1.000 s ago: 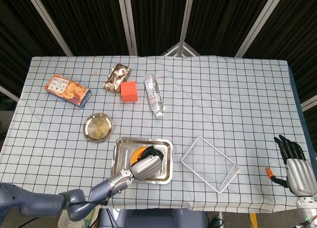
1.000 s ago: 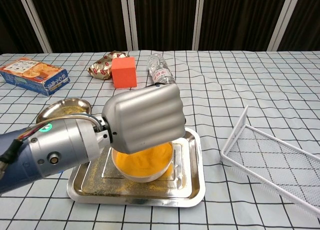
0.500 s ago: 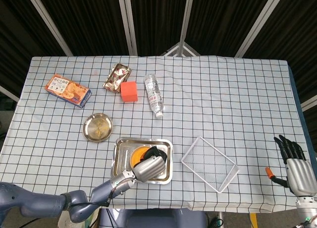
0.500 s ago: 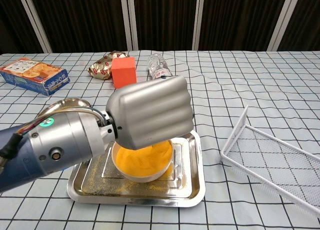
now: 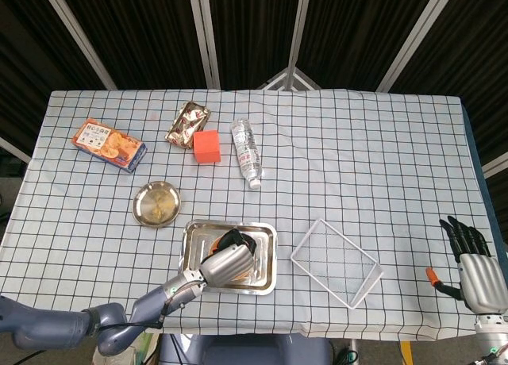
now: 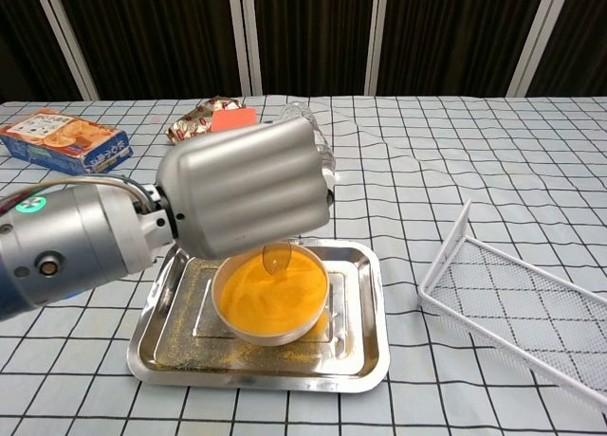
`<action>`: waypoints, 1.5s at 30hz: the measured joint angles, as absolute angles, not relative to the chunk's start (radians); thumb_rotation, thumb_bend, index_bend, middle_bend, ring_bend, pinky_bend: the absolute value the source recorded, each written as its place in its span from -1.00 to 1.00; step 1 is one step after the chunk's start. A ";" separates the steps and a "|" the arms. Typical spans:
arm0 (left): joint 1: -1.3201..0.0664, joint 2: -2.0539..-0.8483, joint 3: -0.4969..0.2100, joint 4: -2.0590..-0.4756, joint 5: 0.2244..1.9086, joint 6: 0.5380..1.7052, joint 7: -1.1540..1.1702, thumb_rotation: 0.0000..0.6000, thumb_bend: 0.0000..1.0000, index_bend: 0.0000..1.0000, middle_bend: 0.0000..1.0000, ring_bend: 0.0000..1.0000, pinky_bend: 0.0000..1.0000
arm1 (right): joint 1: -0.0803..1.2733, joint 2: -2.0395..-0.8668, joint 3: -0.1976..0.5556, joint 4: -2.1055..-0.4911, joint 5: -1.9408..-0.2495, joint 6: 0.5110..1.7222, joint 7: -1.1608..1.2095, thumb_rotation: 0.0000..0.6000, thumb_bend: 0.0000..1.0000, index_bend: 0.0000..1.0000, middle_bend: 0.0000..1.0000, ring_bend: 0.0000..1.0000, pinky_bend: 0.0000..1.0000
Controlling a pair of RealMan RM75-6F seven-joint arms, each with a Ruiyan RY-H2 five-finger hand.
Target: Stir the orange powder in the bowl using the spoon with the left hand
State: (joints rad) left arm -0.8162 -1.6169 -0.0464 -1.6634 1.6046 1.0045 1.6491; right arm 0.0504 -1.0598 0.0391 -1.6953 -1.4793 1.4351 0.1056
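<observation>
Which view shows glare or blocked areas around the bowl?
Chest view: the left hand fills the foreground, hiding the table behind; the metal tray shows soft reflections. Head view: even light, hand covers most of the bowl.

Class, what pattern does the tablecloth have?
The tablecloth is white with a dark grid of squares, clearest in the head view.

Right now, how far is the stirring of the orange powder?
Done: the left hand holds the spoon over the bowl. In hand: the spoon's tip is clear of the orange powder, so stirring seems over. Left: putting the spoon down. The right hand rests open, apart.
</observation>
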 measured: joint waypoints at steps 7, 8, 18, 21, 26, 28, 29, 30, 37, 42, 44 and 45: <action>-0.797 -1.578 -0.057 -1.678 1.609 1.037 1.611 1.00 0.61 0.67 1.00 0.85 0.92 | 0.050 -1.061 0.040 -1.696 -1.477 1.436 0.101 1.00 -0.28 -1.00 -1.00 -1.00 -1.00; -0.797 -1.576 -0.057 -1.678 1.613 1.038 1.610 1.00 0.61 0.67 1.00 0.85 0.92 | 0.050 -1.061 0.040 -1.696 -1.476 1.435 0.101 1.00 -0.28 -1.00 -1.00 -1.00 -1.00; -0.796 -1.568 -0.048 -1.662 1.640 1.029 1.600 1.00 0.61 0.67 1.00 0.85 0.92 | 0.051 -1.060 0.040 -1.696 -1.475 1.432 0.103 1.00 -0.28 -1.00 -1.00 -1.00 -1.00; -0.795 -1.570 -0.046 -1.660 1.640 1.026 1.604 1.00 0.61 0.67 1.00 0.85 0.92 | 0.050 -1.059 0.039 -1.697 -1.475 1.433 0.102 1.00 -0.28 -1.00 -1.00 -1.00 -1.00; -0.775 -1.566 -0.044 -1.658 1.630 1.032 1.585 1.00 0.61 0.67 1.00 0.85 0.92 | 0.051 -1.058 0.040 -1.698 -1.471 1.430 0.103 1.00 -0.28 -1.00 -1.00 -1.00 -1.00; -0.756 -1.568 -0.053 -1.656 1.608 1.061 1.576 1.00 0.61 0.67 1.00 0.85 0.92 | 0.050 -1.058 0.039 -1.698 -1.473 1.431 0.103 1.00 -0.28 -1.00 -1.00 -1.00 -1.00; -0.747 -1.569 -0.059 -1.655 1.594 1.074 1.571 1.00 0.60 0.67 1.00 0.85 0.92 | 0.050 -1.058 0.039 -1.698 -1.473 1.431 0.103 1.00 -0.28 -1.00 -1.00 -1.00 -1.00; -0.738 -1.569 -0.066 -1.654 1.580 1.087 1.565 1.00 0.60 0.67 1.00 0.85 0.92 | 0.050 -1.058 0.039 -1.698 -1.472 1.430 0.103 1.00 -0.28 -1.00 -1.00 -1.00 -1.00; -0.667 -1.567 -0.139 -1.630 1.425 1.189 1.516 1.00 0.57 0.67 1.00 0.85 0.92 | 0.050 -1.057 0.038 -1.700 -1.469 1.427 0.102 1.00 -0.28 -1.00 -1.00 -1.00 -1.00; -0.626 -1.574 -0.189 -1.600 1.284 1.239 1.477 1.00 0.55 0.67 1.00 0.85 0.92 | 0.050 -1.057 0.038 -1.701 -1.468 1.426 0.101 1.00 -0.28 -1.00 -1.00 -1.00 -1.00; -0.612 -1.581 -0.206 -1.582 1.222 1.254 1.455 1.00 0.53 0.67 1.00 0.85 0.92 | 0.050 -1.057 0.038 -1.702 -1.467 1.425 0.099 1.00 -0.28 -1.00 -1.00 -1.00 -1.00; -0.606 -1.585 -0.212 -1.573 1.196 1.259 1.444 1.00 0.51 0.67 1.00 0.84 0.92 | 0.050 -1.057 0.038 -1.703 -1.467 1.425 0.098 1.00 -0.28 -1.00 -1.00 -1.00 -1.00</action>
